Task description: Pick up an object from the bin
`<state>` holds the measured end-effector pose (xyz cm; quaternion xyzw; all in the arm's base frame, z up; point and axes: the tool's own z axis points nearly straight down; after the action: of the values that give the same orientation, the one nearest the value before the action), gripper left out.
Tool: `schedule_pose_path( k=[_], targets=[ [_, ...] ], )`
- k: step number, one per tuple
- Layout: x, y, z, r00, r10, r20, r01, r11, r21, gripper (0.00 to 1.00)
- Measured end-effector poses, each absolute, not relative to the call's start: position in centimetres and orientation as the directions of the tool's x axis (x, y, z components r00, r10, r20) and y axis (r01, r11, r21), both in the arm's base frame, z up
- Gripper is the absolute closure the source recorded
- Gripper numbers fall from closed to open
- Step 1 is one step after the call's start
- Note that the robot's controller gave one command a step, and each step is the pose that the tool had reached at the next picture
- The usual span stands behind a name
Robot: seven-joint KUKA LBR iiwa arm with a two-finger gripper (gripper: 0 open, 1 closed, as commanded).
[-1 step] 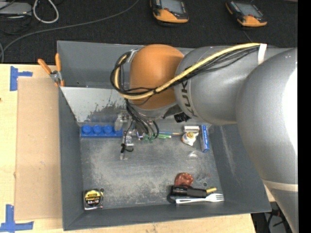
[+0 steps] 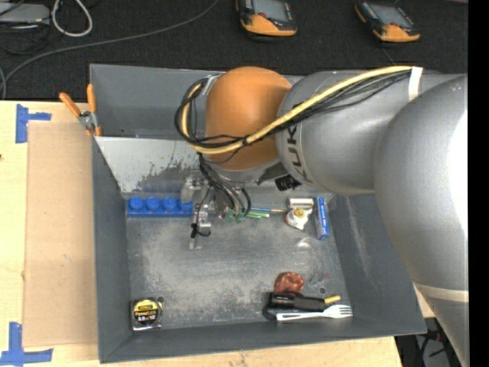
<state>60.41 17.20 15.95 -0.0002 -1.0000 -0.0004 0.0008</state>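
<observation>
Though the yellow tape measure [image 2: 147, 313] and white fork [image 2: 325, 312] lie nearest in the bin [image 2: 107, 281], the tape's label is too small to read. Further back the gripper [image 2: 199, 232] hangs just beside a blue brick strip [image 2: 159, 206], and I can't tell if the jaws are open or closed; "KU" shows on the arm [image 2: 344, 144].

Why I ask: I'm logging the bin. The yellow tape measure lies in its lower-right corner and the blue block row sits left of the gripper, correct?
Not quite. The camera view shows the yellow tape measure in the lower-left corner of the bin, not the lower-right. The blue block row does sit left of the gripper.
</observation>
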Motion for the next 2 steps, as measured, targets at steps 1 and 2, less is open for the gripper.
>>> schedule_pose_path(
  k=[1,2],
  targets=[
    [62.5,21.3,7.2,-1.000,-0.005,-0.008,-0.005,1.000,0.004,0.00],
    [62.4,22.1,15.0,-1.000,-0.017,-0.016,-0.018,1.000,0.005,0.00]
  ],
)
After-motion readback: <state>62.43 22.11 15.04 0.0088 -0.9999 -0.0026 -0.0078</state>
